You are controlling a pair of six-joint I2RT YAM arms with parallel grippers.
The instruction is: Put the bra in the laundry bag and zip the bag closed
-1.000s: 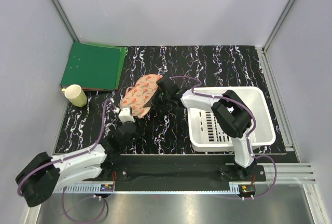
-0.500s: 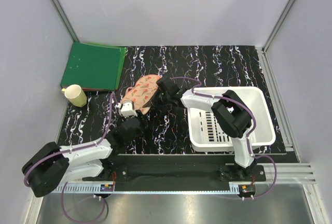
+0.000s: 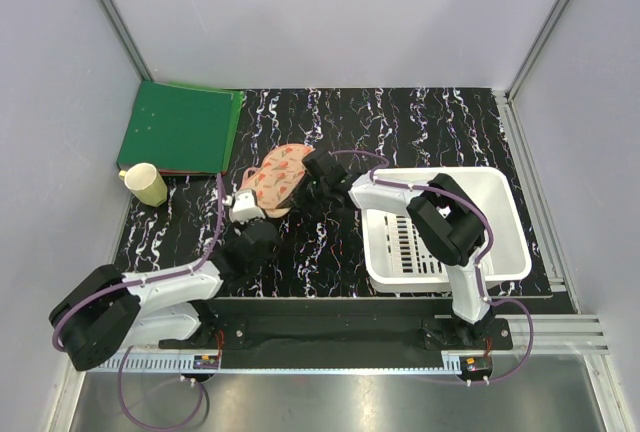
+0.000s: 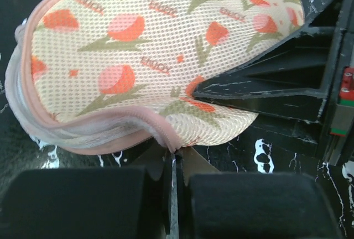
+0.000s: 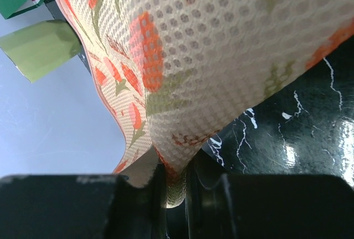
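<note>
The laundry bag (image 3: 275,176), peach mesh with red-orange flower prints and a pink zip edge, lies on the black marbled table. It fills the left wrist view (image 4: 160,56) and the right wrist view (image 5: 221,56). My left gripper (image 3: 243,205) is at the bag's near-left end. Its jaws (image 4: 173,164) are shut on a thin grey zipper pull at the end of the pink zip edge (image 4: 110,120). My right gripper (image 3: 308,174) is at the bag's right side, shut (image 5: 176,186) on a fold of the bag's fabric. The bra is hidden.
A white slotted basket (image 3: 445,222) stands right of the bag, under the right arm. A green folder (image 3: 180,130) lies at the back left, with a yellow-green cup (image 3: 147,184) beside it. Grey walls enclose the table.
My left gripper has moved away from the arm bases along the bag's near-left edge, and the arm has stretched forward. The right gripper has stayed on the bag's right side.
</note>
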